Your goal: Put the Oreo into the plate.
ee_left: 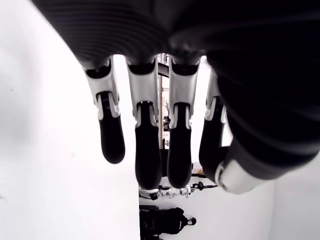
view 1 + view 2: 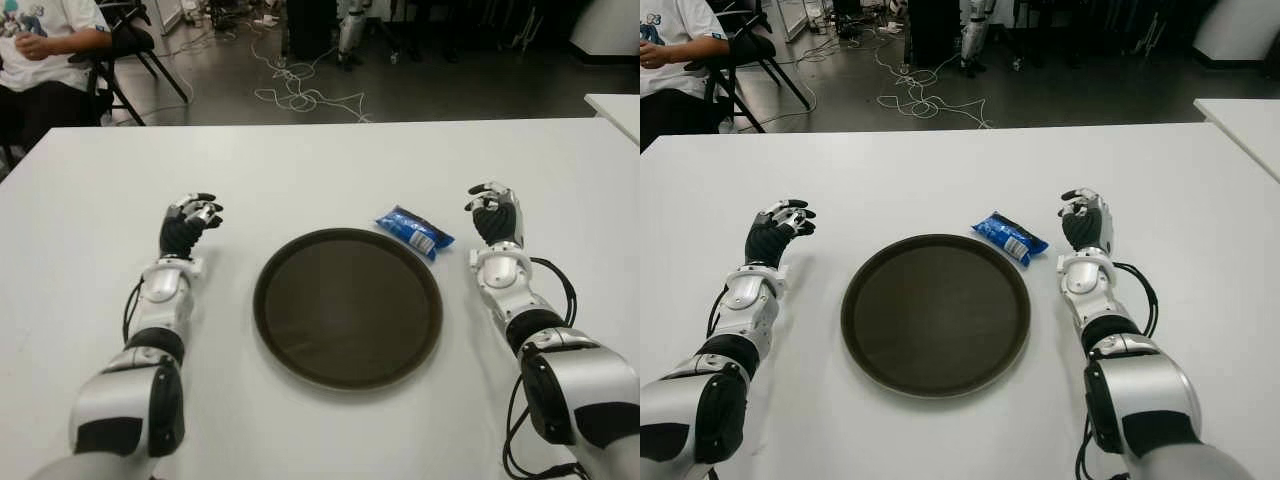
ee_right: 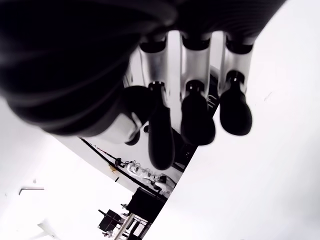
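Observation:
A blue Oreo packet (image 2: 414,231) lies on the white table (image 2: 320,160), just past the far right rim of a round dark brown plate (image 2: 348,306). My right hand (image 2: 494,212) is a short way to the right of the packet, apart from it, fingers relaxed and holding nothing. My left hand (image 2: 190,222) shows to the left of the plate, fingers loosely extended and empty. In the wrist views the left fingers (image 1: 148,150) and the right fingers (image 3: 197,120) hang loose with nothing between them.
A person (image 2: 45,50) sits on a chair at the far left, beyond the table. Cables (image 2: 300,90) lie on the floor behind the table. Another white table's corner (image 2: 615,110) shows at the far right.

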Robot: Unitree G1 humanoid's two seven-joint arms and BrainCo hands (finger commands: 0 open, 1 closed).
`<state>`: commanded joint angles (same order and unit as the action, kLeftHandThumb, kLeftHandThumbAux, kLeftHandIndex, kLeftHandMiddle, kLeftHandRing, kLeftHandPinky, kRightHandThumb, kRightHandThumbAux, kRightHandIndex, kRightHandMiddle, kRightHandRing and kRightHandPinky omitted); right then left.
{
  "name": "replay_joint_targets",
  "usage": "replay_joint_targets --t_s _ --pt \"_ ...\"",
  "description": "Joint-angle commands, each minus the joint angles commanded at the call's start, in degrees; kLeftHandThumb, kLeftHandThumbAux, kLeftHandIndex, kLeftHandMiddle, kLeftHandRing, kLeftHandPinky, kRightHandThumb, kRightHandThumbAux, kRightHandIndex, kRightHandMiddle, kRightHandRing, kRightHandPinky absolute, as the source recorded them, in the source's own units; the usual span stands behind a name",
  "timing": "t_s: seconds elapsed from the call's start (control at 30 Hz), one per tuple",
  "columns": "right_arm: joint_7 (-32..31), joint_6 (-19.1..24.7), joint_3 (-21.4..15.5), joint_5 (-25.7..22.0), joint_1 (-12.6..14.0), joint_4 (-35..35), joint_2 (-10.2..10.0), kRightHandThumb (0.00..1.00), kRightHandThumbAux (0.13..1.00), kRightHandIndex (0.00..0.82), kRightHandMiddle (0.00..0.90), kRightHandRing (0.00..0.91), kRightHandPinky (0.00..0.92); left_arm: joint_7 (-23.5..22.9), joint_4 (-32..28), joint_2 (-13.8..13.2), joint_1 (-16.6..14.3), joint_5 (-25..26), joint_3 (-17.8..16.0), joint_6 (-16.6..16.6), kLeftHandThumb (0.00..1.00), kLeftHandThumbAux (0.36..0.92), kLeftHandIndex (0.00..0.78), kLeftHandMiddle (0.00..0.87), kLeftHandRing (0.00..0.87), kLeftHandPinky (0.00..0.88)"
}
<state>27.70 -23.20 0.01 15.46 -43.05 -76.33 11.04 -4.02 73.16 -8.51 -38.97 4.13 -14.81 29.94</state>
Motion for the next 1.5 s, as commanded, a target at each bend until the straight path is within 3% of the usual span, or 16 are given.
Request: replay_joint_targets --t_s 1.5 --pt "-2.06 -0.49 -0.98 -0.78 0.28 -0.03 -0.13 0.846 0.677 0.417 0.600 0.728 0.703 0.07 -0.12 0.35 -0.02 0.25 -0.23 -0.47 0.831 0.675 0.401 0.492 0.499 0.488"
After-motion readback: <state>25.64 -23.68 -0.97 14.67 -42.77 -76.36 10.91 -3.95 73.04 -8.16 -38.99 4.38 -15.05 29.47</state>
